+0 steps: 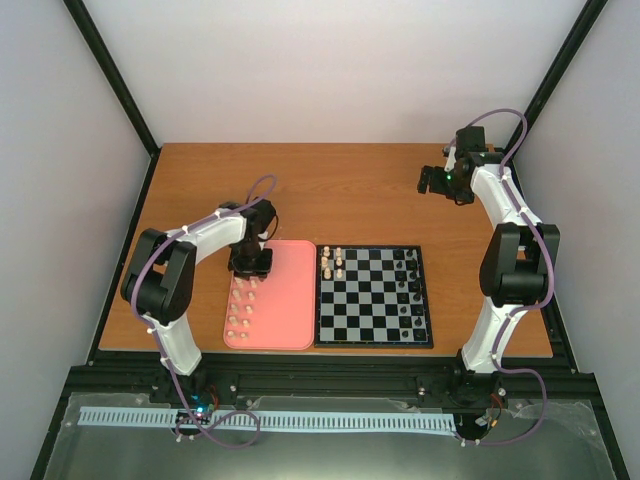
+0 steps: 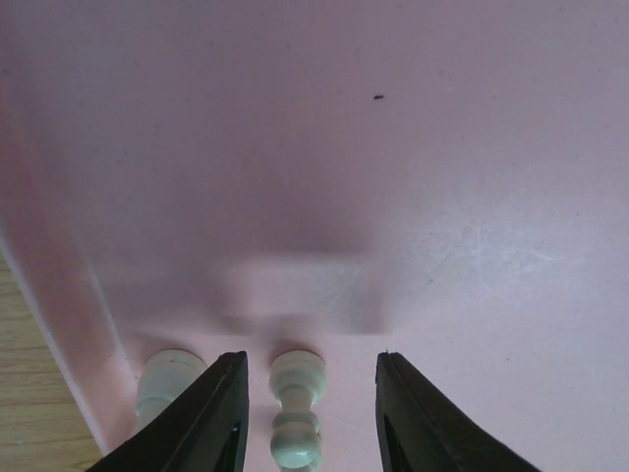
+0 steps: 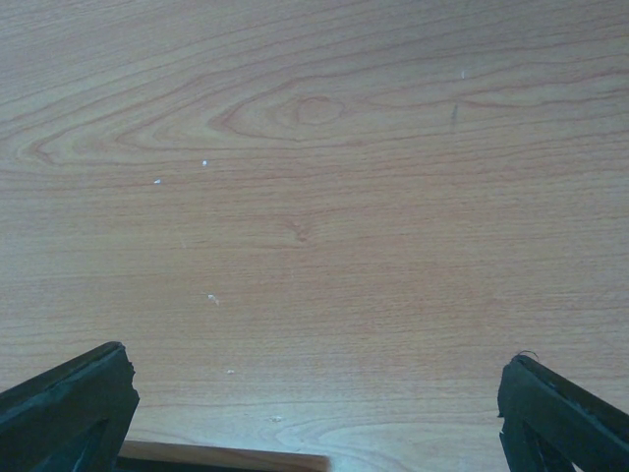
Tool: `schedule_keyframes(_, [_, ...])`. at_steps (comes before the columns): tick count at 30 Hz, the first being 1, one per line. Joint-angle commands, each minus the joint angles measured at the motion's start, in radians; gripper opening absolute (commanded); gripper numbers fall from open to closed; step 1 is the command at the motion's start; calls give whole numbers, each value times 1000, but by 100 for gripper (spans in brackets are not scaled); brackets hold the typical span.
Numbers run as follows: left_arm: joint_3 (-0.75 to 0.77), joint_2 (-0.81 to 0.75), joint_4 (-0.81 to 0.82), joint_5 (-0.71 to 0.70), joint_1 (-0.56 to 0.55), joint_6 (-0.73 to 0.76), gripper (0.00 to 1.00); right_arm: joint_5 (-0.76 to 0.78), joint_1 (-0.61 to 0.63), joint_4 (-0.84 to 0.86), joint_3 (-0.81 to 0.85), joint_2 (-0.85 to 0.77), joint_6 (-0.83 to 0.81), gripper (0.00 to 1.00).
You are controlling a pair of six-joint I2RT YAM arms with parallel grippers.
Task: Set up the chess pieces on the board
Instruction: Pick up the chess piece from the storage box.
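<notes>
The board [image 1: 365, 312] lies right of centre, with a few cream-white chess pieces [image 1: 332, 263] standing at its far left corner. More white chess pieces [image 1: 240, 305] stand in two rows along the left side of the pink tray [image 1: 290, 305]. My left gripper [image 1: 250, 265] is down over the far end of those rows. In the left wrist view, a white pawn [image 2: 295, 413] stands on the tray between the fingers of the left gripper [image 2: 310, 359], with a gap on each side. Another white piece [image 2: 167, 383] sits just outside the left finger. My right gripper [image 1: 432, 180] hangs open and empty.
Black pieces [image 1: 410, 290] stand along the board's right columns. The right wrist view has only bare wooden table [image 3: 314, 147] between the right gripper's [image 3: 316, 354] wide fingers, plus a table edge [image 3: 226, 457] at the bottom. Grey walls enclose the table.
</notes>
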Motion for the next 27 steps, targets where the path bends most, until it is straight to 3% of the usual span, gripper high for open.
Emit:
schedule_keyframes(1, [-13, -10, 21, 20, 6, -1, 37, -3, -12, 11, -7, -7, 11, 100])
schedule_keyframes(15, [-23, -10, 11, 6, 6, 2, 31, 2, -12, 10, -12, -3, 9, 100])
schedule_keyframes(23, [-22, 2, 11, 9, 5, 6, 10, 9, -12, 7, -9, -12, 6, 100])
schedule_keyframes(27, [-3, 1, 2, 1, 5, 10, 7, 6, -11, 8, -14, -14, 9, 100])
